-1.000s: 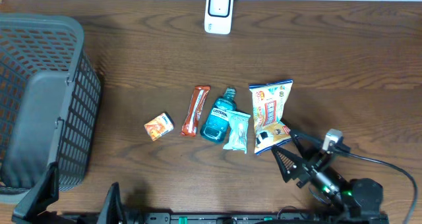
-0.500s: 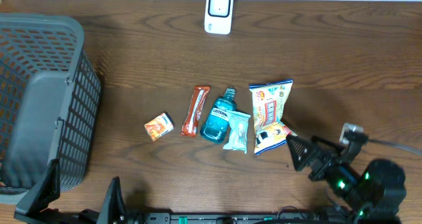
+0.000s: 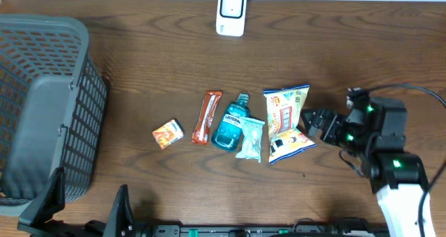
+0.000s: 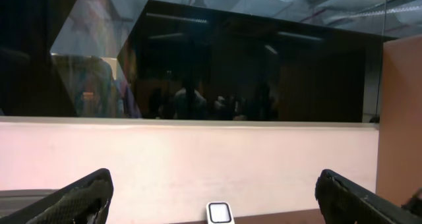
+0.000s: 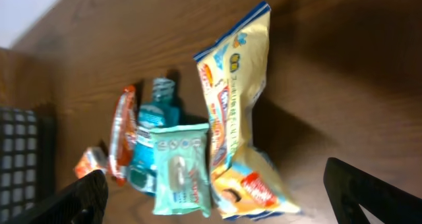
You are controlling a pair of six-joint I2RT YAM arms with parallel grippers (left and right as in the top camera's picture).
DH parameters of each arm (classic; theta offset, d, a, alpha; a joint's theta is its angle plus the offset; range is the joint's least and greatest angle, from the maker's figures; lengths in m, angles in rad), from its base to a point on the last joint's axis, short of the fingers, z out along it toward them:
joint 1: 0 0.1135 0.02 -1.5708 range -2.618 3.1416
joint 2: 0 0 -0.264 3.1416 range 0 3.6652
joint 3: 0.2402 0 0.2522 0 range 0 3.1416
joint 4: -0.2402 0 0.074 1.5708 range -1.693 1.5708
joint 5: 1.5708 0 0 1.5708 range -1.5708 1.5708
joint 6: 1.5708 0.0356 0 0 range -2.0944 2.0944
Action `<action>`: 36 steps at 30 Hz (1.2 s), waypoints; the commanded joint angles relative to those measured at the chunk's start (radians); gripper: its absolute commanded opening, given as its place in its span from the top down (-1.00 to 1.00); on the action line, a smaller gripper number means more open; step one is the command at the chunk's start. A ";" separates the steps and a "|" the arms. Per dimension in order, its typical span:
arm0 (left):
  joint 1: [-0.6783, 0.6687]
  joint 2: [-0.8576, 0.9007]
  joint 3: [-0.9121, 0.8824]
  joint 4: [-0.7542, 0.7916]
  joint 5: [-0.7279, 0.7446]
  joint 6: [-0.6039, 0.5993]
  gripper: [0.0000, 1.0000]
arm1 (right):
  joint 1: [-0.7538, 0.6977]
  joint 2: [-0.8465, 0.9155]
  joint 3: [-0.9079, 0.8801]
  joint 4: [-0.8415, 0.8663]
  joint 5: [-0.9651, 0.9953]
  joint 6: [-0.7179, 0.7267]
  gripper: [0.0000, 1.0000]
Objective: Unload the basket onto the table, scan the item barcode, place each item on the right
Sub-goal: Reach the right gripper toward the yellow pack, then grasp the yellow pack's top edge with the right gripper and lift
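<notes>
**Status.** The task stood at its opening stage: no item had been lifted, and nothing had been presented to the scanner. The scanner stood at the far edge of the table, well apart from the goods.

**Items.** Five items lay flat in a loose row at mid-table. From left to right they were a box, a bar, a bottle, wipes and a bag. The wipes lay between bottle and bag, touching or overlapping both as far as could be told. A basket stood at the left end of the table.

**Right gripper**. The jaws were spread wide and held nothing. It sat just beside the right edge of the bag, pointed at it. In the wrist view the bag lay framed between the two fingers. The bag was therefore judged the likely item to scan, though the task names none.

**Left gripper**. The jaws were wide and empty. It sat at the near edge of the table close to the basket, aimed at the far wall, with the scanner low in its view.

**Remaining.** Every working step was judged outstanding:
- Close on the bag and lift it.
- Locate the barcode — none could be made out on the upper face.
- Turn that face to the scanner and hold it there.

A thin, crinkled bag would probably flex in the grip, so a hold near an edge seam was advisable.
</notes>
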 commanded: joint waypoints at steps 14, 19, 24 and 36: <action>0.005 -0.002 -0.007 -0.023 -0.009 -0.005 -0.96 | 0.271 0.264 0.149 -0.019 0.431 0.018 -0.98; 0.005 -0.002 -0.007 -0.024 -0.010 -0.005 -0.96 | 0.372 0.313 0.207 -0.100 0.651 0.015 -0.99; 0.005 -0.002 -0.007 -0.027 -0.010 -0.005 -0.96 | 0.437 0.390 0.288 -0.172 0.703 0.016 -0.99; 0.005 -0.002 -0.007 -0.027 -0.010 -0.005 -0.96 | 0.410 0.736 0.298 -0.142 0.578 0.027 -0.04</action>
